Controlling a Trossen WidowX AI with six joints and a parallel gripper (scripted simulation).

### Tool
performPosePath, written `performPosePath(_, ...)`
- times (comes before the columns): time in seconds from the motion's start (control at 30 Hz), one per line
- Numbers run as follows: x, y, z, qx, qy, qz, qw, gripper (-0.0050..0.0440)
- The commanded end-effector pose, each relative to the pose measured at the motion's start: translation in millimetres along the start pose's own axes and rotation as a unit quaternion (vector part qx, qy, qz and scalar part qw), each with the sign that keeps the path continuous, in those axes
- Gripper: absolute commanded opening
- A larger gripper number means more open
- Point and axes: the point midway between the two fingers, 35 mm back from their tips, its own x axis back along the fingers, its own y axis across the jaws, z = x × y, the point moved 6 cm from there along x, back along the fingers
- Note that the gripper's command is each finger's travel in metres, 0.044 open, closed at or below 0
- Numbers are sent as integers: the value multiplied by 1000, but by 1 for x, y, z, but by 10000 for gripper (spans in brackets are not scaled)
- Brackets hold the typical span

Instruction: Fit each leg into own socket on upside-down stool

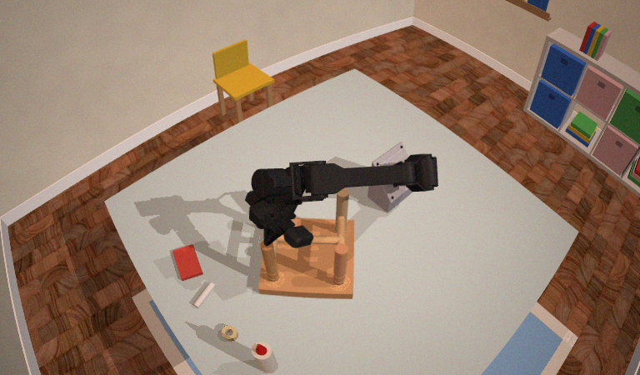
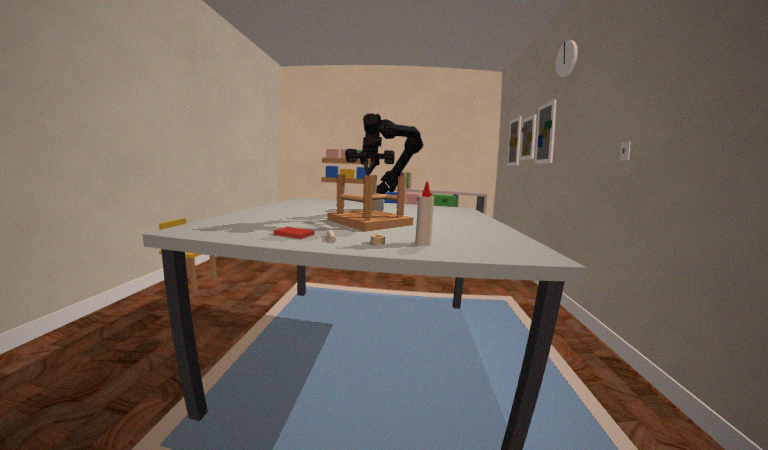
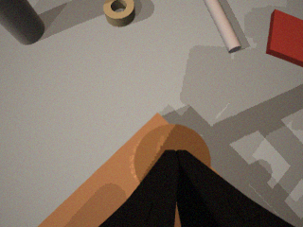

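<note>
The wooden stool stands upside down with its seat (image 1: 307, 269) flat on the table. Three legs stand upright in its corners: front left (image 1: 269, 262), front right (image 1: 340, 262) and back right (image 1: 342, 209). The arm hides the back left corner. Rungs join the legs. My gripper (image 1: 271, 238) is shut with nothing between its fingers, and it points down right over the top of the front left leg. In the wrist view the closed fingertips (image 3: 177, 157) cover that leg's round end (image 3: 167, 151). The side view shows the gripper (image 2: 369, 169) just above the stool (image 2: 369, 207).
A red block (image 1: 187, 262), a white cylinder (image 1: 202, 294), a tape ring (image 1: 229, 330) and a glue bottle (image 1: 262, 354) lie left of and in front of the stool. The arm's grey base (image 1: 390, 178) stands behind it.
</note>
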Motion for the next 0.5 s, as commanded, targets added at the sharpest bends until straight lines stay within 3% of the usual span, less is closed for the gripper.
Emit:
performPosePath(0.0,-17,1,9,-4,20,2,1000,0)
performPosePath(0.47,-18,1,9,-4,20,2,1000,0)
